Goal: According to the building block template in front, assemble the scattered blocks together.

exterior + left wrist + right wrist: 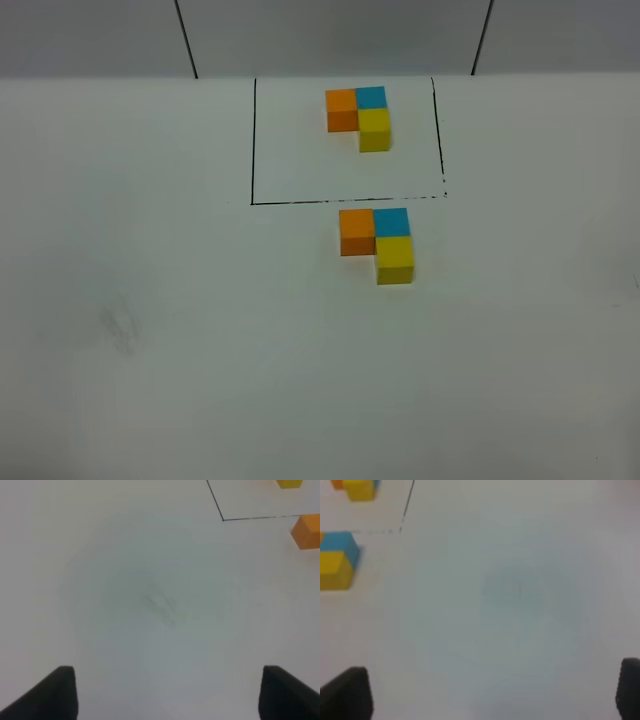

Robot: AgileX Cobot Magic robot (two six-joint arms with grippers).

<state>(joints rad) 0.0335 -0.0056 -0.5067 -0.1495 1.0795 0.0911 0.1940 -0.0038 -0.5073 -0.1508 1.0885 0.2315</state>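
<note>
Just outside the black frame, on the white tabletop (150, 330), my three blocks sit touching: orange block (356, 231) beside blue block (391, 221), yellow block (395, 259) in front of the blue. This L matches the building block template (358, 117) inside the frame, so I judge the build complete. My left pincer (167, 695) and right pincer (490, 695) both hang spread wide and empty, well apart from the cubes. The best move now is keeping clear, nudging nothing
</note>
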